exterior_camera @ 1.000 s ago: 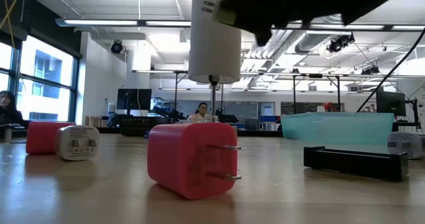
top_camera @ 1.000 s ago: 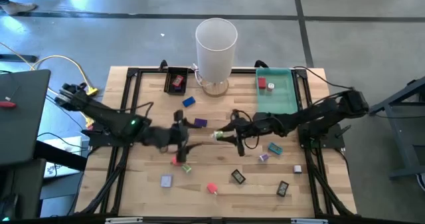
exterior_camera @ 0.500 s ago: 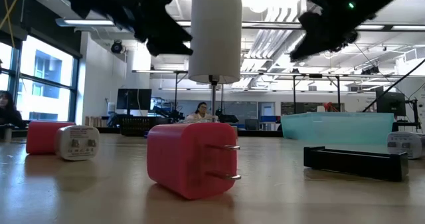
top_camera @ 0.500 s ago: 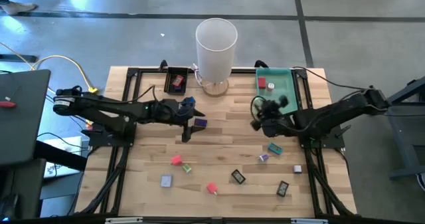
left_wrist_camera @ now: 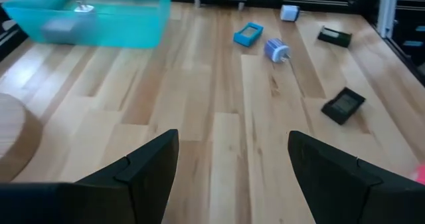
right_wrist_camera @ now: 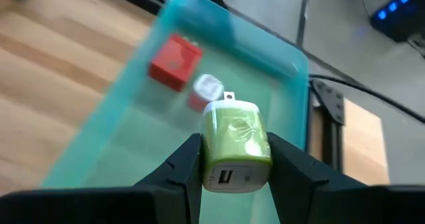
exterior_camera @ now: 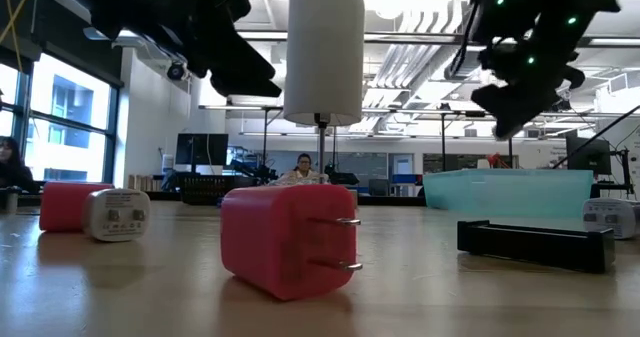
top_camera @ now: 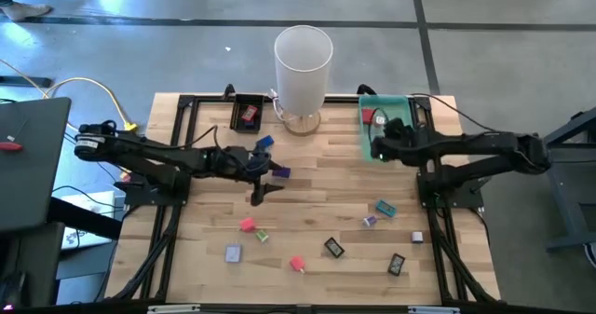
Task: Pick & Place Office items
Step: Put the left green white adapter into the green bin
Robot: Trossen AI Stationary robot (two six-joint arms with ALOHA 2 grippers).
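High view: right gripper [top_camera: 382, 139] has swung from mid-table to over the green tray [top_camera: 406, 104] at the far right corner. Right wrist view: fingers clamp a green charger [right_wrist_camera: 236, 146] (drop looks imminent). Left wrist view: left gripper [left_wrist_camera: 232, 161] spread, empty, mid-table.
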